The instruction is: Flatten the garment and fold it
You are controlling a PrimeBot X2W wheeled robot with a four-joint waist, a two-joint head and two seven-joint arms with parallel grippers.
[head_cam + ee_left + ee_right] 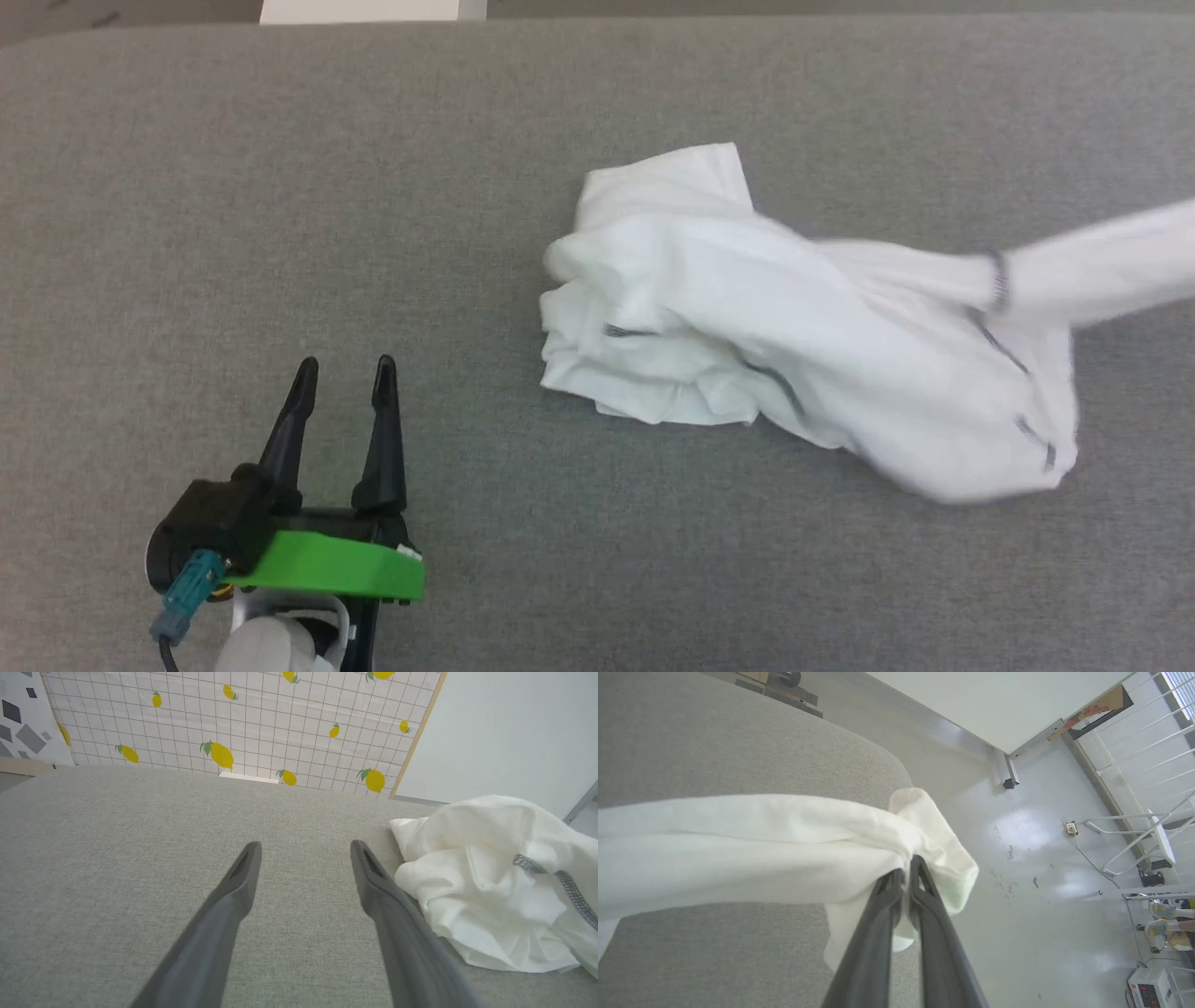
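Note:
The garment [747, 317] is a crumpled white shirt with dark grey seams, lying on the grey padded table [373, 187] right of centre. One part of it stretches as a taut band to the head view's right edge. My right gripper [906, 868] is shut on the garment [761, 844] near its end, lifted over the table's corner. My left gripper [344, 373] stands open at the lower left, well left of the cloth, nothing between its fingers. In the left wrist view the left gripper [304, 851] hovers over bare table, with the garment [495, 877] just to its right.
A white box [359, 9] sits beyond the table's far edge. In the right wrist view the table's rounded corner [878, 760] gives way to glossy floor [1017, 858] with a white rack [1148, 830] and a person's feet [1164, 919] far off. A lemon-print wall [233, 718] stands behind.

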